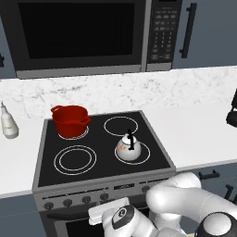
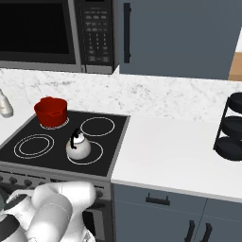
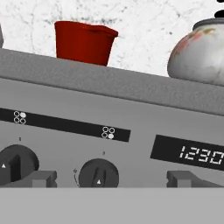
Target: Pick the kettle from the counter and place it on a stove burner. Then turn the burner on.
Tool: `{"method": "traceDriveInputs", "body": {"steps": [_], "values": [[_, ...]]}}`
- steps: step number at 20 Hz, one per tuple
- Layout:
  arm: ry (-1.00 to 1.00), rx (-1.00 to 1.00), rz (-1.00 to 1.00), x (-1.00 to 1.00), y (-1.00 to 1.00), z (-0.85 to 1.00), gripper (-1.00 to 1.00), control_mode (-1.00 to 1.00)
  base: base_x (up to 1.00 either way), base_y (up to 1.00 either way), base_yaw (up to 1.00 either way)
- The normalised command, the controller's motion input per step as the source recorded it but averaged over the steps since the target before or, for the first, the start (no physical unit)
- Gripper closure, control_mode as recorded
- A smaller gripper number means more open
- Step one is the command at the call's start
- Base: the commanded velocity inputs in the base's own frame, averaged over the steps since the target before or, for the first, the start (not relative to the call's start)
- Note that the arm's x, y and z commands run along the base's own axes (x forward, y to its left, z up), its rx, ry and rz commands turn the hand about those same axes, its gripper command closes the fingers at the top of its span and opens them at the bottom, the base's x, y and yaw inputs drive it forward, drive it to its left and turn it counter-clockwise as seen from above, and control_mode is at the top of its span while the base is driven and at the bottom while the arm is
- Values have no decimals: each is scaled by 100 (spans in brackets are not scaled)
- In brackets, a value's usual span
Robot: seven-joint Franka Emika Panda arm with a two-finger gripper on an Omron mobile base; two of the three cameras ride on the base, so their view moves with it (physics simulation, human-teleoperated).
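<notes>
The white kettle (image 1: 128,148) with its black handle stands upright on the front right stove burner (image 1: 146,154) of the black cooktop, also seen as kettle (image 2: 78,147) on the ring (image 2: 98,153). In the hand view the kettle (image 3: 199,54) sits above the stove's grey control panel. My gripper (image 3: 113,179) is open, level with the row of knobs, its fingertips (image 3: 43,178) spread to either side of a black knob (image 3: 98,173) and holding nothing. The white counter (image 1: 194,134) lies right of the stove.
A red two-handled pot (image 1: 69,119) occupies the back left burner. A second knob (image 3: 15,164) and a clock display (image 3: 197,153) are on the panel. A white bottle (image 1: 8,122) stands left of the stove, a black rack (image 2: 231,127) far right, a microwave (image 1: 78,32) overhead.
</notes>
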Motion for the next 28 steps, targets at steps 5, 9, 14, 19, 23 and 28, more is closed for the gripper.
{"method": "traceDriveInputs", "body": {"steps": [5, 9, 14, 19, 23, 28], "values": [[0, 3, 0, 44, -4, -26, -100, -100, 0, 0, 0], [0, 10, 0, 25, 0, -21, -100, -100, 0, 0, 0], [0, 12, 0, 0, 0, -25, -100, -100, 0, 0, 0], [1, 5, 0, -3, 2, -24, -100, -100, 0, 0, 0], [3, 0, 0, -6, 6, -43, -100, -100, 0, 0, 0], [0, 0, 0, -13, 4, -10, -100, -100, 0, 0, 0]]}}
